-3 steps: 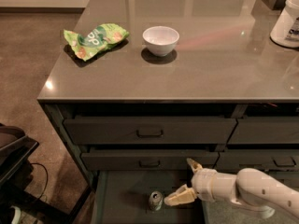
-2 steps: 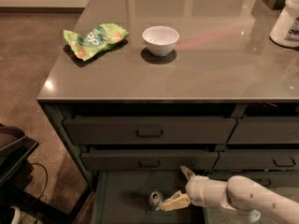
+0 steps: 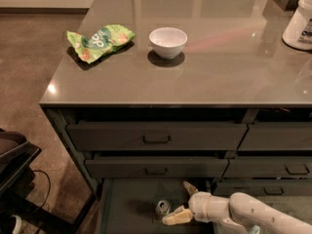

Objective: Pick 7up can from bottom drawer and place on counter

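**A:** Where is the 7up can?

**B:** It stands upright on the floor of the bottom drawer, which is pulled out. The silver top faces up, and the can sits toward the middle of the drawer's visible part.

**A:** And the gripper?

**B:** It is low in the drawer, just right of the can. The two pale fingers are spread wide and nothing is clasped between them. The lower finger points left and ends just beside the can's base. I cannot tell whether it touches. The upper finger angles up toward the drawer fronts, apart from the can.

**A:** How does the arm lie?

**B:** It comes in from the lower right corner, nearly level. Its white wrist points left toward the can.

**A:** What is above that?

**B:** Two closed drawers with dark loop handles sit above the open one, with more to the right. Over them is the counter, glossy and grey-brown. On it a white bowl stands left of centre, and a crumpled green snack bag lies near the left edge. A white container is at the right edge.
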Robot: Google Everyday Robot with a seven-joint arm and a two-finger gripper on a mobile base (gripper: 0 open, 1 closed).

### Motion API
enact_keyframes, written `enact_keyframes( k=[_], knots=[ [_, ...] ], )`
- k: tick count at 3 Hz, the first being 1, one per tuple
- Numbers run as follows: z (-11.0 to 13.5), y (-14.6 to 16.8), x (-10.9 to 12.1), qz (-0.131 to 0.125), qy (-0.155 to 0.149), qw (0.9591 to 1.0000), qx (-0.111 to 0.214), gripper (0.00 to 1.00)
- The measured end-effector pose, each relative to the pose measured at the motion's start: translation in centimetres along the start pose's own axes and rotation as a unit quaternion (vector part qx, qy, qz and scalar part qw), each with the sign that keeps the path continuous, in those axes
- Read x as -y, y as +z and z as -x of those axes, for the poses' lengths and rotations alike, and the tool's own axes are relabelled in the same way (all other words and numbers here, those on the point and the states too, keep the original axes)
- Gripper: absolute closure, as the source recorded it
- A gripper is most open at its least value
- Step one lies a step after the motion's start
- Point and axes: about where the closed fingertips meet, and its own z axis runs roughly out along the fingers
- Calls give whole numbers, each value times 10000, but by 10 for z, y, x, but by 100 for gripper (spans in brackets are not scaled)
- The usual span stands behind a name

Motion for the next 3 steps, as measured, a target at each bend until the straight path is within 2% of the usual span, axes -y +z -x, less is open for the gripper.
enact_keyframes(
  k=[1,2,3],
  knots=[
    [-1,3,-4,-187,-36,9998,112,0],
    [-19,15,7,-369,-84,9990,238,0],
    [-49,39,22,-351,20,9988,346,0]
  ],
)
